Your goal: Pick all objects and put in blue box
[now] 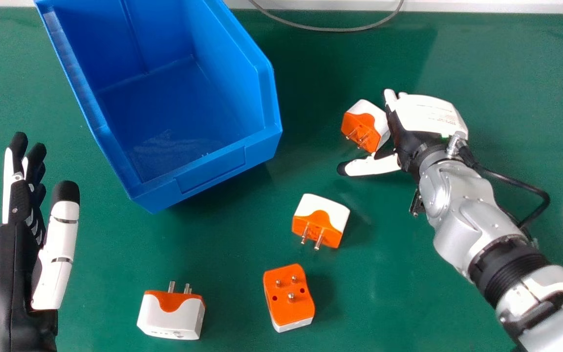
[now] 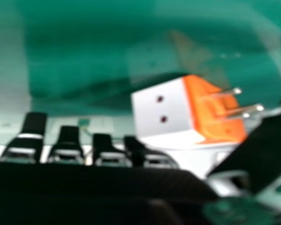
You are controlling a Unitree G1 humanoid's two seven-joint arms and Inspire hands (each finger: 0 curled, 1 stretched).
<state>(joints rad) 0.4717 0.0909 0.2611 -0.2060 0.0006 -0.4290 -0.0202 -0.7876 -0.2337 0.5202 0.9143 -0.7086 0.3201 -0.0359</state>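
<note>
Orange-and-white adapter beside our right hand.
We have that hand wide, our left hand wide too.

From my head, one camera looks forward and down over the table; another, at my right hand, faces, probably low across it, the close orange-and-white plug both views share.

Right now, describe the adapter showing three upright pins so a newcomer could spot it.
From the blue box on the green table, look toward the robot. The plug adapter lies orange face up, three pins pointing upward, unlike its neighbours.
</note>
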